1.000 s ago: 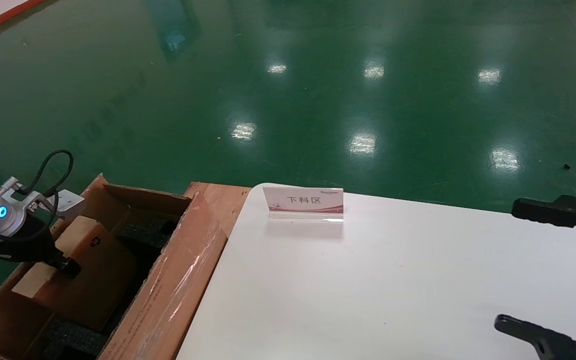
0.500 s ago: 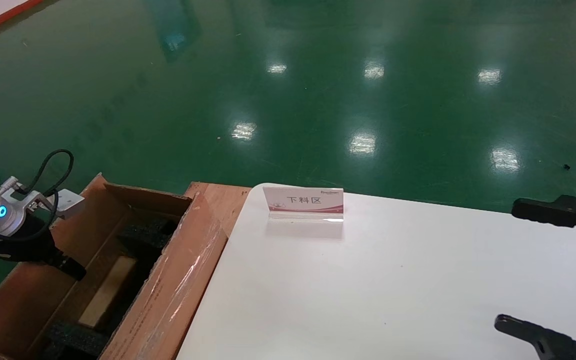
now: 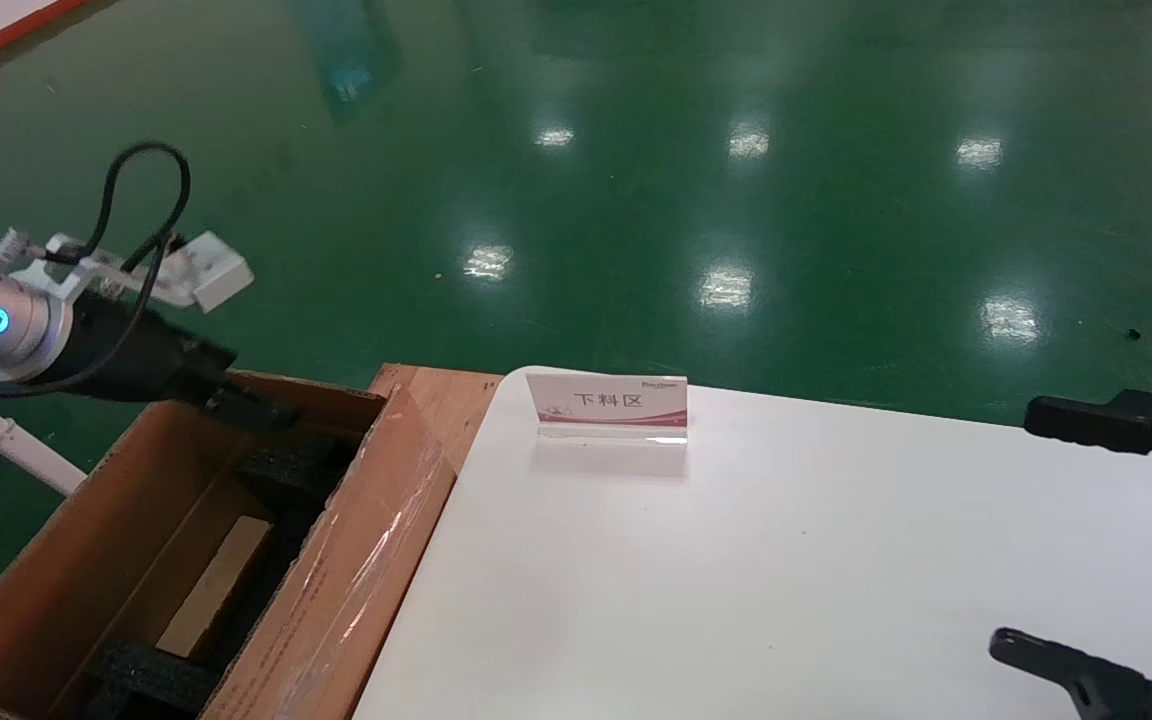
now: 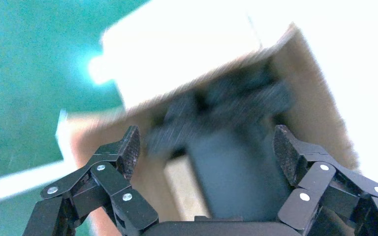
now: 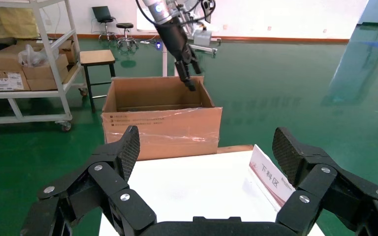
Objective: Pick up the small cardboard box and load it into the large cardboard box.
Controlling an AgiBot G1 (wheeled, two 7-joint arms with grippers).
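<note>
The left gripper (image 3: 236, 405), black-fingered and spread wide with nothing between its fingers, hangs above the far rim of the large brown corrugated carton (image 3: 356, 570), whose near flap carries glossy clear tape. Below and nearer the robot than the gripper, the small flat brown cardboard box (image 3: 216, 585) stands on edge inside the carton, only its paler narrow edge showing, wedged between the carton's inner wall and the black foam padding (image 3: 151, 678). The task appears essentially done (the box is loaded and released). Remaining risks are judged as follows: the fingertips sit close to the carton's far wall, so a sideways pull-away could catch the rim and shift the carton; the upright box could tip if the carton is jolted. The right gripper (image 3: 1086, 545), also spread open and empty, is parked over the white table (image 3: 786, 580), well apart from the carton; the small acrylic sign with red trim (image 3: 607, 406) lies between them.
</note>
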